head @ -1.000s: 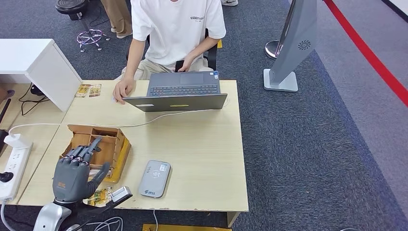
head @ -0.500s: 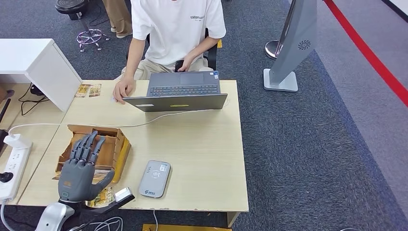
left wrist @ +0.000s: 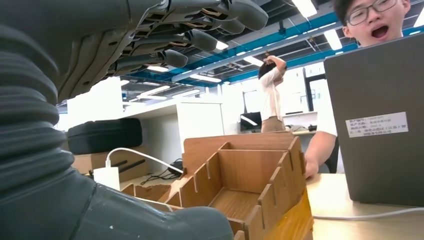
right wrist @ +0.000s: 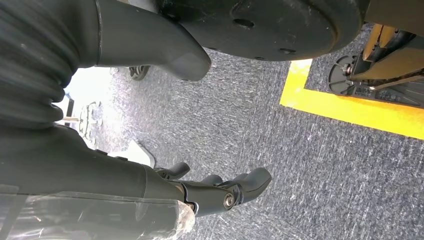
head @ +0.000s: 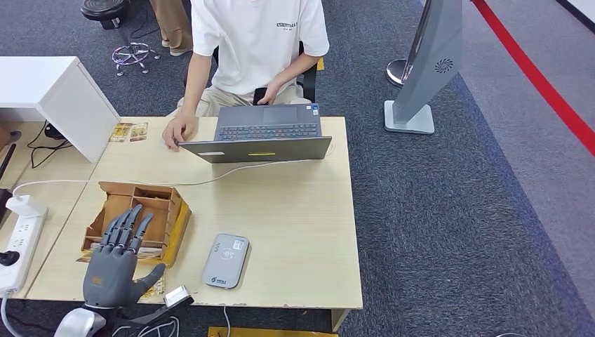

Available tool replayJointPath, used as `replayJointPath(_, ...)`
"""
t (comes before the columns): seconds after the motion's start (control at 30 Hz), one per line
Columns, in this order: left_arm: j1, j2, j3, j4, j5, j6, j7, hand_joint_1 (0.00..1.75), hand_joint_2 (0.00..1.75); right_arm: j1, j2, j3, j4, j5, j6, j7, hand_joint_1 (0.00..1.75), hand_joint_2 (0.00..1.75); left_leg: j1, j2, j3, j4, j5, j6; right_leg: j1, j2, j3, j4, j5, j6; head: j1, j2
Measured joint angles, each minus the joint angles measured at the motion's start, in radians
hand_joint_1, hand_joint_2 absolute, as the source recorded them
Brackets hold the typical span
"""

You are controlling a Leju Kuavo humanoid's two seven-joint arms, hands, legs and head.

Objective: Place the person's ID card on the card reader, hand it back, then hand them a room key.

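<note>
Left hand (head: 112, 265) is empty, fingers spread and pointing forward over the near edge of the wooden box (head: 156, 203); card reader (head: 226, 260) sits just to its right. The ID card is likely one of the cards (head: 129, 131) far ahead by the person's hand (head: 179, 130), can't confirm. Best reach forward flat and low, clearing the box walls. Right hand (right wrist: 220, 192) hangs toward the floor, fingers loosely curled, holding nothing.

A: Floor?
B: Dark grey-blue carpet (head: 435, 232), a red stripe (head: 540, 77) running diagonally at far right. A yellow line (right wrist: 350, 112) is taped on it too.
A: Furniture?
B: Light wood desk (head: 302, 225), white cabinet (head: 49, 91) to its left (power strip (head: 17, 246) beside), grey stand (head: 428, 70) on the right, black stool (head: 112, 14) behind.
A: Light?
B: Ceiling tube lights (left wrist: 310, 7), blue beams.
</note>
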Motion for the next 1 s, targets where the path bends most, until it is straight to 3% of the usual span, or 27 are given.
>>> replayJointPath(0.63, 0.025, 0.010, 0.000, 0.003, 0.008, 0.022, 0.015, 0.00, 1.75, 0.000, 0.000, 0.000, 0.000, 0.001, -0.001, 0.000, 0.00, 1.75, 0.000, 0.000, 0.000, 0.000, 0.000, 0.000, 0.000, 0.000, 0.000, 0.000, 0.000, 0.000, 0.000, 0.000)
replayJointPath(1.0, 0.021, 0.018, 0.033, 0.114, 0.030, 0.062, 0.011, 0.00, 1.75, 0.000, 0.000, 0.000, 0.000, 0.017, 0.000, 0.003, 0.00, 1.75, 0.000, 0.000, 0.000, 0.000, 0.000, 0.000, 0.000, 0.000, 0.000, 0.000, 0.000, 0.000, 0.000, 0.000)
